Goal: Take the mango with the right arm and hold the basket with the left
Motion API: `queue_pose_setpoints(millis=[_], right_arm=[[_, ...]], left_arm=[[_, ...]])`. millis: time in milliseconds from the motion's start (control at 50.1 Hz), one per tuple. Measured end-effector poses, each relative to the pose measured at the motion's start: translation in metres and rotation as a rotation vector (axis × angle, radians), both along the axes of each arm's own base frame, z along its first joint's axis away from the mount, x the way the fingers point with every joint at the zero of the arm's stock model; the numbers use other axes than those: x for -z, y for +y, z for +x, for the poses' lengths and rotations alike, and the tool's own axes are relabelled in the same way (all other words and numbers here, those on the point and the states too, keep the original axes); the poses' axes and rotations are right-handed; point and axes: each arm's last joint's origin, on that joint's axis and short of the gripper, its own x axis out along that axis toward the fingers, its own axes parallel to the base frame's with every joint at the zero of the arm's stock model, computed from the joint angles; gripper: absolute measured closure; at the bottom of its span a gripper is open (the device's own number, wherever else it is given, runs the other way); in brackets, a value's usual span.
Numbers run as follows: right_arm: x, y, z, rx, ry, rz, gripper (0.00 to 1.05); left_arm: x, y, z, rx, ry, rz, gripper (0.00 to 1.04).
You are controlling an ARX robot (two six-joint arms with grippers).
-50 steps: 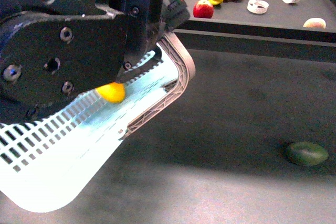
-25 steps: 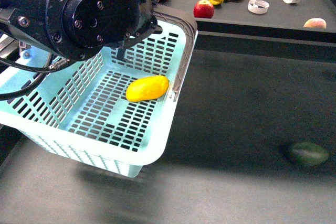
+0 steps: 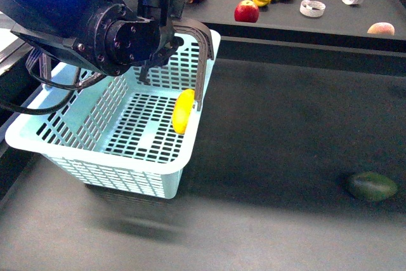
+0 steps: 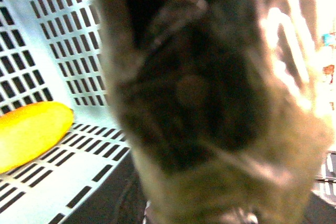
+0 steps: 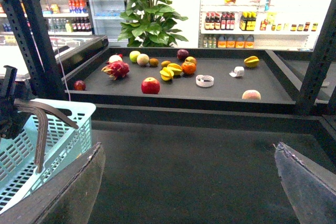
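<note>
Inside, the smooth yellow mango (image 3: 184, 111) is seen leaning against the slotted turquoise basket (image 3: 82, 128) wall at three o'clock. The taped grey-brown handles (image 3: 202, 61) are being released by the left end effector (image 3: 166, 42); the right end effector (image 5: 189, 182) is spread apart, holding nothing.

My left arm (image 3: 95, 23) is letting go of the pale turquoise slotted plastic basket's grey-brown handles (image 3: 200, 61); the smooth yellow oblong mango (image 3: 183, 111) lies inside against its wall.

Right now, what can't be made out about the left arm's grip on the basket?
- Left gripper jaws: front view, hidden behind the arm's own body above the basket.
- Handle contact: left wrist view, blurred, too close.
- Mango: far end cut off by the left wrist view's edge.
</note>
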Motion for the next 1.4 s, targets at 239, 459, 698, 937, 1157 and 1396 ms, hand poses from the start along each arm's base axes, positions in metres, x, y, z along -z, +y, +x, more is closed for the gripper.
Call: queue_pose_setpoints(millis=[239,459,698,937,1157,1396], right_arm=[[0.0,0.0,0.0,0.0,0.0,0.0,0.08],[0.0,0.0,0.0,0.0,0.0,0.0,0.08],[0.0,0.0,0.0,0.0,0.0,0.0,0.08],[0.0,0.0,0.0,0.0,0.0,0.0,0.08],[0.0,0.0,0.0,0.0,0.0,0.0,0.08],[0.0,0.0,0.0,0.0,0.0,0.0,0.08]], left_arm=[[-0.017,0.016,-0.042,0.003,0.037,0.124,0.19],[-0.057,0.063,-0.108,-0.051,-0.029,0.2,0.06],[-0.058,0.115,-0.179,-0.141,-0.003,0.239,0.06],[-0.059,0.122,-0.192,-0.122,0.03,0.318,0.08],[-0.072,0.14,-0.238,0.212,-0.303,1.1,0.61],[-0.084,0.156,-0.276,0.264,-0.289,1.205,1.01]])
